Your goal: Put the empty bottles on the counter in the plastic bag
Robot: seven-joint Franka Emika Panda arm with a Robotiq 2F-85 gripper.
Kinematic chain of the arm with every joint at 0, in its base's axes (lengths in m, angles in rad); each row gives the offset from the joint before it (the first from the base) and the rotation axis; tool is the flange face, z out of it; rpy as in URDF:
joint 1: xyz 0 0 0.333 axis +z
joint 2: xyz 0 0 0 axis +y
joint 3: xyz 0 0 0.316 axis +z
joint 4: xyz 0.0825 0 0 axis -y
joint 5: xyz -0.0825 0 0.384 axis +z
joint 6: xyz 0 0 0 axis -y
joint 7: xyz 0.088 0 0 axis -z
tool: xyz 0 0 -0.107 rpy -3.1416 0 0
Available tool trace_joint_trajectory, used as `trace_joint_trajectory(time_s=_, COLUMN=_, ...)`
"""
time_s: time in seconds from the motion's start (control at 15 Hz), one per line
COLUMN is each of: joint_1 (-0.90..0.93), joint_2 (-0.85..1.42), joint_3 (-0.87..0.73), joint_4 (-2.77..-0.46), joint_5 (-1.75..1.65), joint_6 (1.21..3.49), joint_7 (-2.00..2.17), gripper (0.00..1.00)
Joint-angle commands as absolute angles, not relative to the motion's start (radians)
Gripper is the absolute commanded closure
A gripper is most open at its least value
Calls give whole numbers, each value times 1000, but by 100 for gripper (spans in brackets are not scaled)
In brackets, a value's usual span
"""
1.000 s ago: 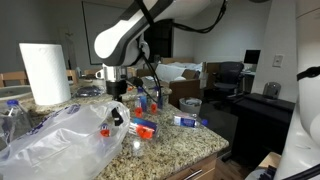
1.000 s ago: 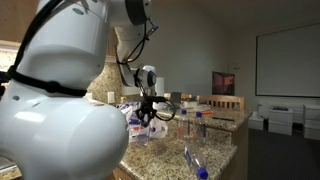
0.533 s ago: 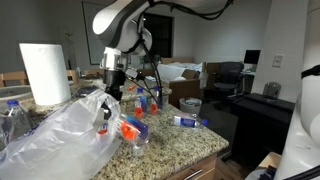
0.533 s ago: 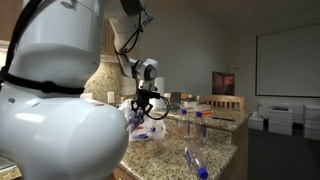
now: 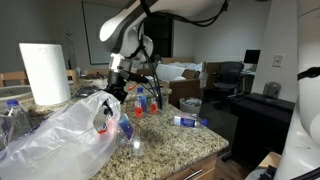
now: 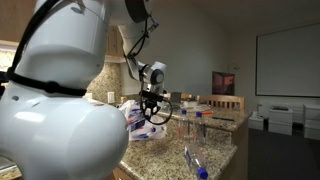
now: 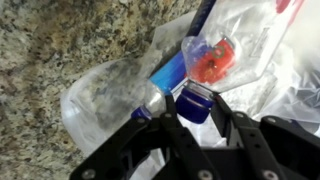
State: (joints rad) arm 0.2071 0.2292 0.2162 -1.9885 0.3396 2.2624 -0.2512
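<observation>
Where the work lies: wide speckled beige-and-brown granite counter with a rounded edge; seen in both exterior views
Room: office-like; light wooden chairs stand behind the counter; pale projection screen on a far wall; small dark framed picture near it
On the granite: tall white paper towel roll upright at one end; large crinkled translucent whitish plastic bag slumped near the front edge
Jaws: black two-finger gripper partly closed; it pinches a small clear plastic bottle at its blue cap; held at the bag's edge, over the counter
Other bottles: clear blue-capped bottle touching the crinkled film; inside or beside the bag, cannot tell; clear blue-labelled bottle on its side on bare granite, well apart from the bag
Writing: blue labels on the bottles; print too blurred to read
</observation>
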Motion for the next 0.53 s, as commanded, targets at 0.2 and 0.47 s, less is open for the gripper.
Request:
trace_joint_trajectory(time_s=0.2, joint_1=219, joint_2=247, joint_3=193, joint_4=-1940, joint_5=282, joint_6=2251, joint_7=70, gripper=85)
trace_joint_trajectory(time_s=0.47, joint_1=226, joint_2=247, joint_3=183, joint_4=-1965, joint_5=299, joint_6=2296, joint_7=273, gripper=85)
